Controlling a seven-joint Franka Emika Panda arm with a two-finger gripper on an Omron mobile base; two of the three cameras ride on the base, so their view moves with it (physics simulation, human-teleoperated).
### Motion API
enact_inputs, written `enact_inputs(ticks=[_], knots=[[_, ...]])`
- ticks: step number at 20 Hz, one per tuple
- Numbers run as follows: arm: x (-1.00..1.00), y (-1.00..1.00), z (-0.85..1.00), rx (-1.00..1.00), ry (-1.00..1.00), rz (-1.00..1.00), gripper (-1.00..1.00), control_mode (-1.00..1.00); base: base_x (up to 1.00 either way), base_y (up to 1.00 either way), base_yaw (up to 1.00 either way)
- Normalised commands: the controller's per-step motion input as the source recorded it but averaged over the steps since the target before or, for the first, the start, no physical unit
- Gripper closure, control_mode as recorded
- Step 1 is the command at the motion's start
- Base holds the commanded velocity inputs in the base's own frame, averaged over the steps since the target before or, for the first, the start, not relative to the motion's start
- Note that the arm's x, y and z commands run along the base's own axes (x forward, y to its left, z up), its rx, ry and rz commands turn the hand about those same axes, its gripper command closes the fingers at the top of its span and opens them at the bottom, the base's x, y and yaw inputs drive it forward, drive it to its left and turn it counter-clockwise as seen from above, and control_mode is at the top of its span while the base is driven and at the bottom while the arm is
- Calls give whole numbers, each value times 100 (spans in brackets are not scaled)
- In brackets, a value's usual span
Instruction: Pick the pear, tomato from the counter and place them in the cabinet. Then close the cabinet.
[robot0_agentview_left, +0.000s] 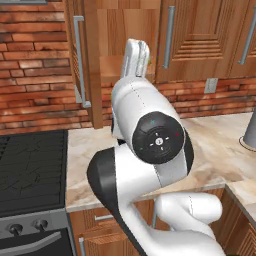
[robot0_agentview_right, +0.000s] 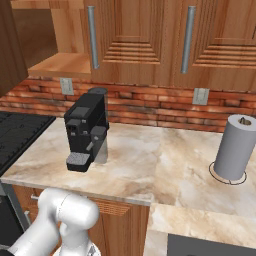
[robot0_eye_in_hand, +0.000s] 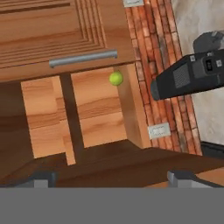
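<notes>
The pear, small and yellow-green, rests inside the open cabinet on its wooden shelf, which stands upright in the rolled hand view. My gripper is open with nothing between its fingertips, a short way back from the pear. In the left base view my raised hand points into the cabinet opening, beside the swung-out door. The tomato is out of view. The beige counter lies below.
A black coffee machine stands on the counter under the open cabinet. A paper towel roll stands to the right. The black stove top is at the left. Closed cabinet doors hang to the right.
</notes>
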Motion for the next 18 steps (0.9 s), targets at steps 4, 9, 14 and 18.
enact_inputs(ticks=[4, 9, 14, 18], knots=[[7, 44, 0, -12, -12, 0, -100, -100, 0, 0, 0], [13, 62, -11, -13, -2, -1, -100, -100, 0, 0, 0], [1, 80, -22, -12, -2, -5, -100, -100, 0, 0, 0], [26, 84, -36, -9, 0, -12, -100, -100, 0, 0, 0]])
